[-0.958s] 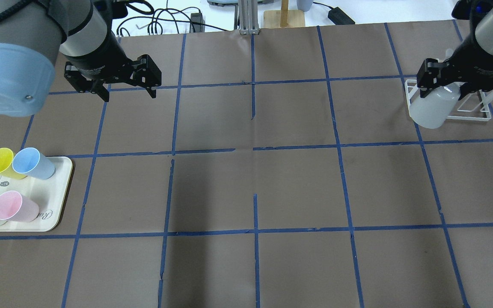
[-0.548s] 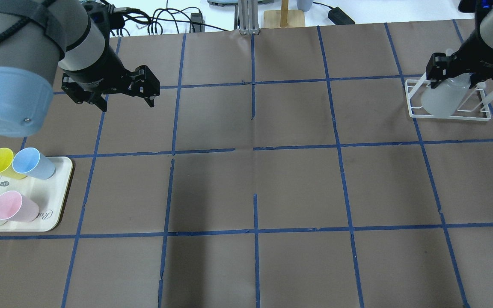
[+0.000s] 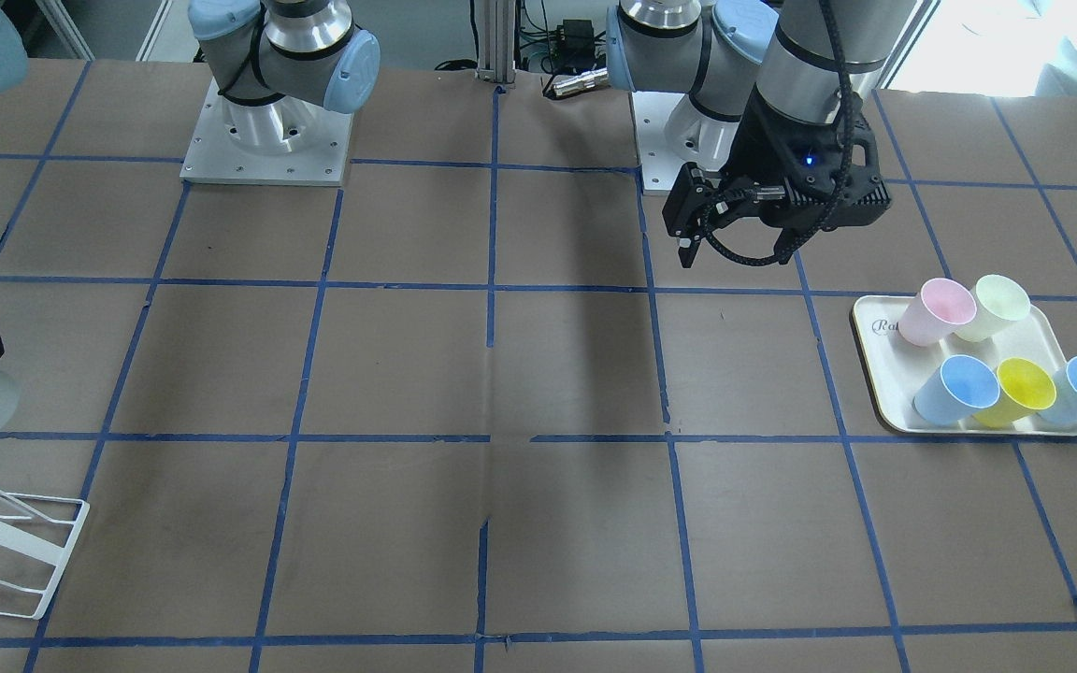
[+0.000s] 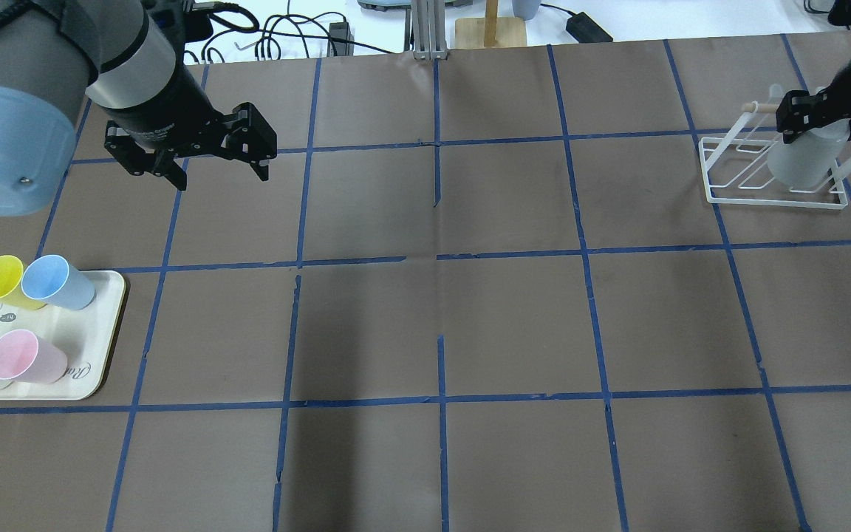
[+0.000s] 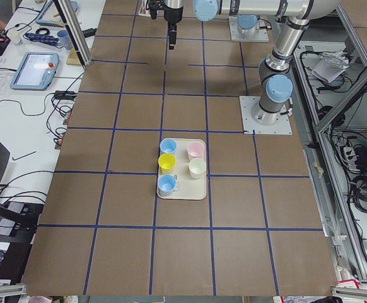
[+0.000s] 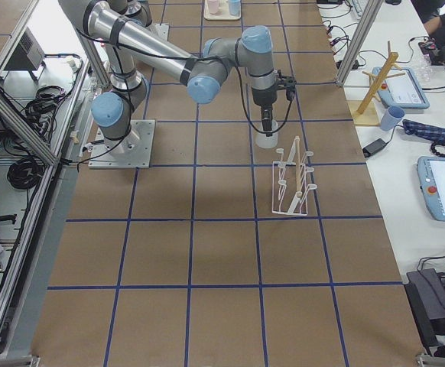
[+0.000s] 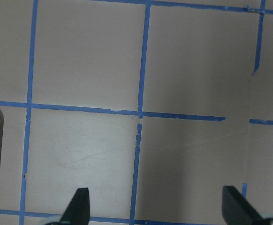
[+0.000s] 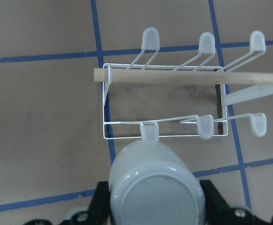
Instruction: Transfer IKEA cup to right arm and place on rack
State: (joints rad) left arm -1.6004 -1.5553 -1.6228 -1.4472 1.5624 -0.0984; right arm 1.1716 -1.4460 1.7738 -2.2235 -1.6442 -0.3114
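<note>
My right gripper is shut on the IKEA cup, a pale grey ribbed cup held mouth down. In the right wrist view the cup's base faces the camera between the black fingers, just short of the near row of prongs of the white wire rack. In the overhead view the cup hangs over the right part of the rack. I cannot tell whether it touches a prong. My left gripper is open and empty above the far left of the table; it also shows in the left wrist view.
A cream tray with several coloured cups sits at the table's left edge, and shows in the front view. A wooden dowel lies across the rack. A wooden stand and cables sit beyond the far edge.
My right gripper has carried the cup to the right, from the rack's left end to over its right part. My left gripper has shifted only slightly and stays open.
</note>
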